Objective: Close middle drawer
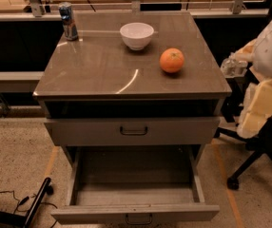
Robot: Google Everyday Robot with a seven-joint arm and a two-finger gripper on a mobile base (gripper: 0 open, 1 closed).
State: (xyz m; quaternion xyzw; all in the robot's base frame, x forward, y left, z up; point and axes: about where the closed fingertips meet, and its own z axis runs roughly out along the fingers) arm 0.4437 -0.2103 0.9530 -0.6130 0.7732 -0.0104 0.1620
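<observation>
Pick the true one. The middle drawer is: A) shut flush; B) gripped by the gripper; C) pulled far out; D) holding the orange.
C: the middle drawer juts well forward, its inside showing; the gripper hangs beside the right edge of the cabinet, apart from the drawer.

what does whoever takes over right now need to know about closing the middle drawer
Tool: off the right side of the cabinet, well above the height of its top, well away from any drawer.
Middle drawer: pulled far out at the bottom of the view, its handle facing the camera.
Upper drawer: sticks out only slightly.
Done: nothing visible yet.
Left: bring the tool to the middle drawer's front and push it fully in.
</observation>
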